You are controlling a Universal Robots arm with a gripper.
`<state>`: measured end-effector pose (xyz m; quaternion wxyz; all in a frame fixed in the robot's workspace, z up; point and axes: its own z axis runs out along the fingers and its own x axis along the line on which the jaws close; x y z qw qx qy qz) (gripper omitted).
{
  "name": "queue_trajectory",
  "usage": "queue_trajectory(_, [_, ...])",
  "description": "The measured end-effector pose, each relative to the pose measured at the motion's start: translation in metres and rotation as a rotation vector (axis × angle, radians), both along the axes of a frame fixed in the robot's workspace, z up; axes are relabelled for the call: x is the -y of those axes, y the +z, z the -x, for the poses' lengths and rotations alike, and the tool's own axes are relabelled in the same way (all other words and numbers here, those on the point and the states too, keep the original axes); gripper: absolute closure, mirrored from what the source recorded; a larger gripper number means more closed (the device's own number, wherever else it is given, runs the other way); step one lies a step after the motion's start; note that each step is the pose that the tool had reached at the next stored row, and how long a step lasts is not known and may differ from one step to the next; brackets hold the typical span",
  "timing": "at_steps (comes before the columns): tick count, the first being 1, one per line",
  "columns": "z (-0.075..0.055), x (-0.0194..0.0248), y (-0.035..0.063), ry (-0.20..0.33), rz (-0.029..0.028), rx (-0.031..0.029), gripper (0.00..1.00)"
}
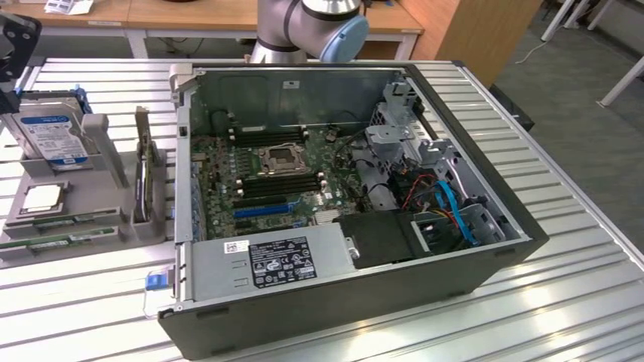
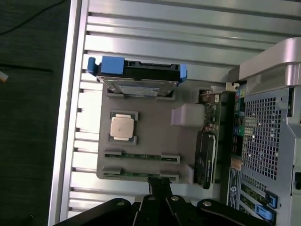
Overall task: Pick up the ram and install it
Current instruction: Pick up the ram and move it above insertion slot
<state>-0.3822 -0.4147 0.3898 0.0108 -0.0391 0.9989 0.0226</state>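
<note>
Two ram sticks (image 1: 60,220) standing on edge in the grey holder (image 1: 96,197), nine o'clock of the open case (image 1: 403,305) in the exterior view. Gripper (image 2: 160,183) pinched together, empty, poised just beside the outer stick. Probably best: spread wide, square up on the long edges, descend gently.

**Legible text: none.** Labels present, all too small to read:

- **(a)** A blue-and-white label on the face of the hard drive (image 1: 50,132), which stands in the grey holder (image 1: 96,197) at the exterior view's left. The same label is seen edge-on in the wrist view.
- **(b)** A black label (image 1: 285,264) with white print, on the power supply (image 1: 216,268) at the near side of the open computer case (image 1: 483,249).
- **(c)** A small white barcode sticker (image 1: 235,246), just beside (b).
- **(d)** Printed sheets (image 1: 69,6) on the far desk (image 1: 181,11).
</note>
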Motion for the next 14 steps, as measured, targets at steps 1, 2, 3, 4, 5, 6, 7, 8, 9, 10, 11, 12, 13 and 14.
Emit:
queue_trajectory(1, [0.0,0.0,0.0,0.012,0.0,0.0,0.9])
queue_trajectory(2, [0.0,0.0,0.0,0.024,0.0001,0.0,0.9])
queue_trajectory(3, [0.0,0.0,0.0,0.036,0.0,0.0,0.9])
queue_trajectory(4, [0.0,0.0,0.0,0.048,0.0,0.0,0.9])
queue_trajectory(5, [0.0,0.0,0.0,0.06,0.0001,0.0,0.9])
queue_trajectory(6, [0.0,0.0,0.0,0.071,0.0001,0.0,0.9])
queue_trajectory(7, [0.0,0.0,0.0,0.082,0.0001,0.0001,0.9])
queue_trajectory(8, [0.0,0.0,0.0,0.093,0.0,0.0,0.9])
queue_trajectory(9, [0.0,0.0,0.0,0.105,0.0001,0.0001,0.9])
queue_trajectory(10, [0.0,0.0,0.0,0.116,0.0,0.0,0.9])
queue_trajectory(11, [0.0,0.0,0.0,0.127,0.0001,0.0,0.9])
queue_trajectory(12, [0.0,0.0,0.0,0.14,0.0,0.0001,0.9])
queue_trajectory(13, [0.0,0.0,0.0,0.151,0.0,0.0,0.9])
queue_trajectory(14, [0.0,0.0,0.0,0.162,0.0,0.0,0.9])
